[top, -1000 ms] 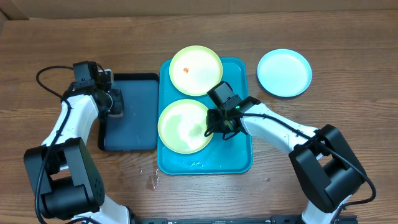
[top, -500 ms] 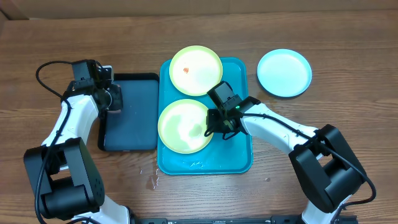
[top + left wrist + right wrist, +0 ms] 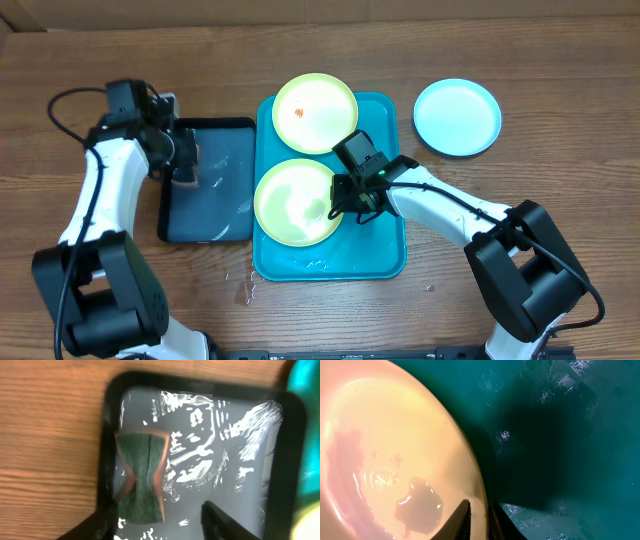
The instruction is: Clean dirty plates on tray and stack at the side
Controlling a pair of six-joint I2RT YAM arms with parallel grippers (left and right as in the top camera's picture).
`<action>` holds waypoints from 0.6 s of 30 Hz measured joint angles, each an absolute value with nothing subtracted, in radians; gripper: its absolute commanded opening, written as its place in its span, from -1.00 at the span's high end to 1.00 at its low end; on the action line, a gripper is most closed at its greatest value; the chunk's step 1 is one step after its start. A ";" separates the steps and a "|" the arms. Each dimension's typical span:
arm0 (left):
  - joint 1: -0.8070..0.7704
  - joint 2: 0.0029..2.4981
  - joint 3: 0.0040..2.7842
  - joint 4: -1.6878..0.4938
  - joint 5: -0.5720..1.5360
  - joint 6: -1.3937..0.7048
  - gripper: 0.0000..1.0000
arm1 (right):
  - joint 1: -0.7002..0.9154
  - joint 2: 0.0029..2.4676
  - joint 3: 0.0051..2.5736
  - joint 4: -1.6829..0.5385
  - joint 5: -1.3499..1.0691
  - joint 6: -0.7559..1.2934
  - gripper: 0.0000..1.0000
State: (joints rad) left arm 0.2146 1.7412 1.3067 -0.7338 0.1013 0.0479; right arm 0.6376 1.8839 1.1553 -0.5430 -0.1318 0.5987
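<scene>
Right pincer (image 3: 479,516) slightly open around wet plate's rim; likely light, stiff, slick plastic, so rim is best hold. Left pincer (image 3: 157,522) open over sponge (image 3: 141,477).

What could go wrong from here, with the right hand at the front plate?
1. The right hand is slightly open around the rim of the wet front plate; lifted, it may slip back onto the teal tray.
2. The back plate shows a red smear, and the sponge lies loose in the dark tray; it may get stacked dirty.
</scene>
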 measured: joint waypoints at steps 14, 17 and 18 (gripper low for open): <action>0.215 1.446 1.591 -0.831 0.120 -0.054 -0.99 | 0.638 1.884 1.155 -0.542 -0.142 0.602 0.59; 0.215 1.441 1.591 -0.834 0.120 -0.054 -0.99 | 0.638 1.884 1.155 -0.536 -0.140 0.603 0.60; 0.215 1.444 1.591 -0.836 0.120 -0.054 -0.99 | 0.638 1.884 1.155 -0.535 -0.138 0.606 0.60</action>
State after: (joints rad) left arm 0.2146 1.4445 1.5913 -0.8356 0.1196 -0.0544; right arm 0.6376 1.8839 1.1553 -0.5354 -0.1379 0.6060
